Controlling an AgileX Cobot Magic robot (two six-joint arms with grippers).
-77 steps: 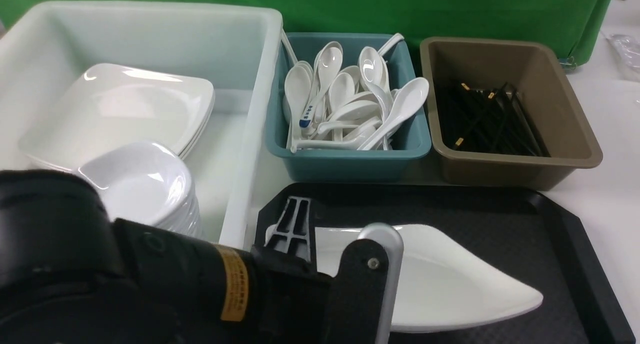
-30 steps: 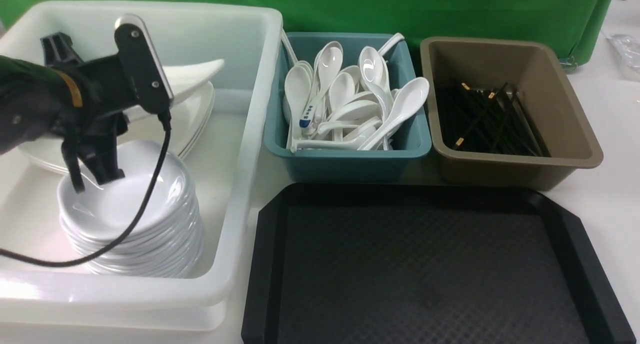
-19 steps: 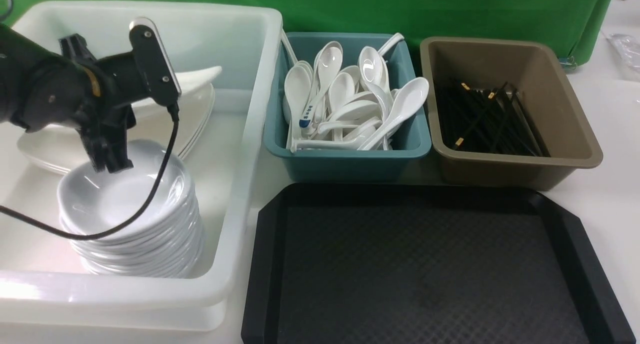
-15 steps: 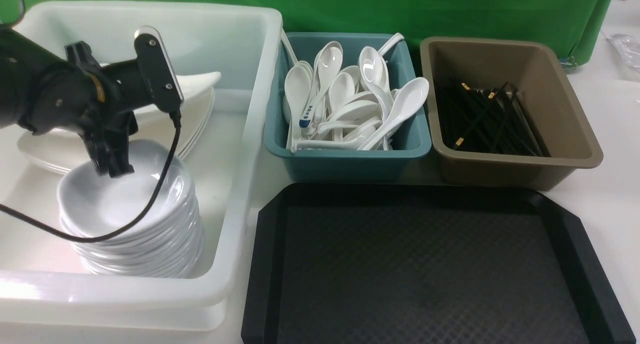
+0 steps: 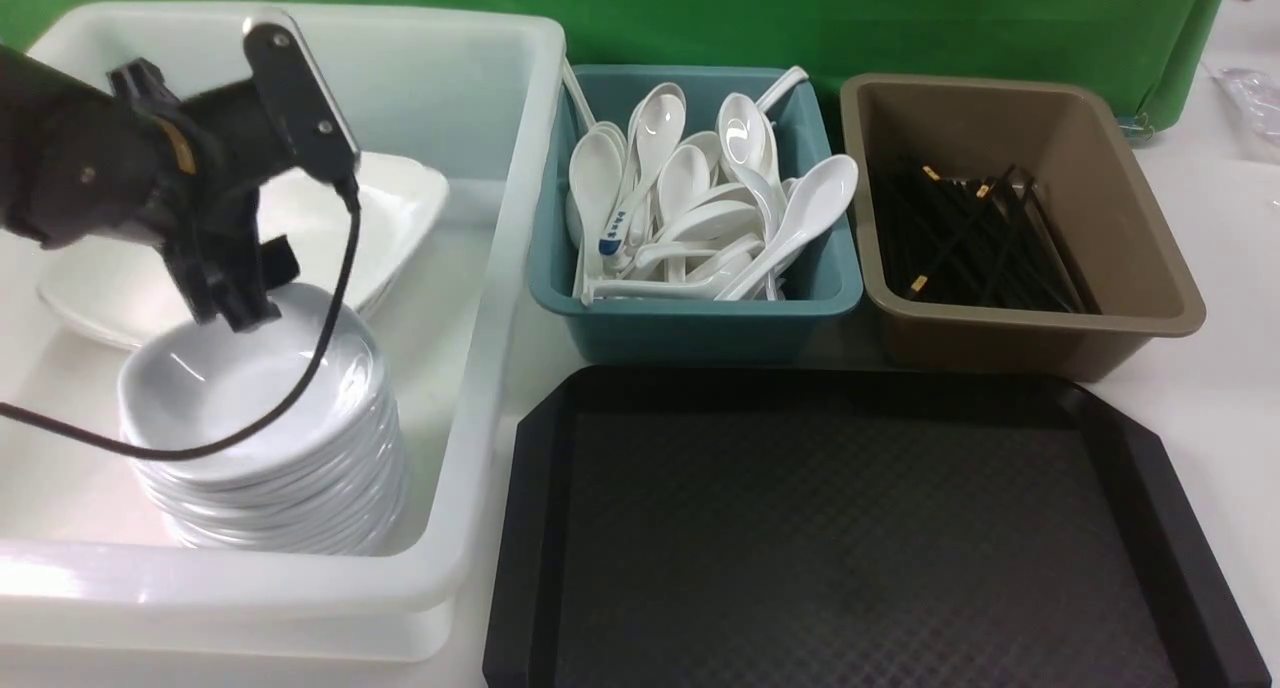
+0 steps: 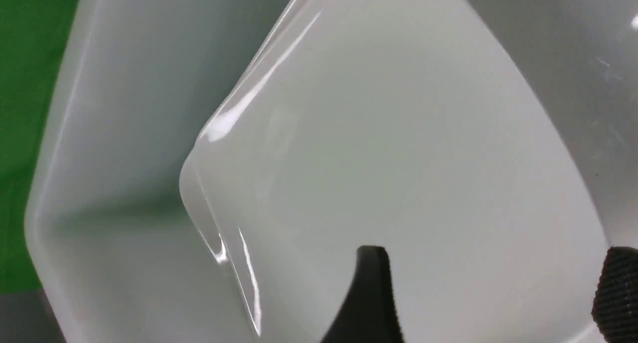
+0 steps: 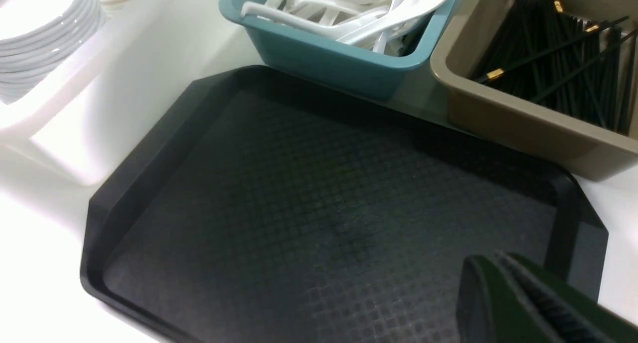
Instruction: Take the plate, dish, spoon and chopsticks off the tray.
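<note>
While our left gripper (image 5: 264,290) stood spread in the front view, we had the plate (image 5: 345,208) in the white tub (image 5: 450,528), on top of other plates toward the tub's far edge. The stacked small dishes (image 5: 250,388) sat nearer its near edge, below our fingers; we could not tell whether we touched them. We saw white spoons (image 5: 685,183) heaped in the teal tub (image 5: 700,328) beyond the tray's far edge, and black chopsticks (image 5: 960,238) in the brown tub (image 5: 1030,318) near the tray's far right corner. The tray (image 5: 860,538) lay just beside the white tub.

From the left wrist view, we saw our two fingertips wide apart, the plate's pale face showing between them.

From the right wrist view, we saw our right gripper (image 7: 513,293) shut, its tips together over the tray.
</note>
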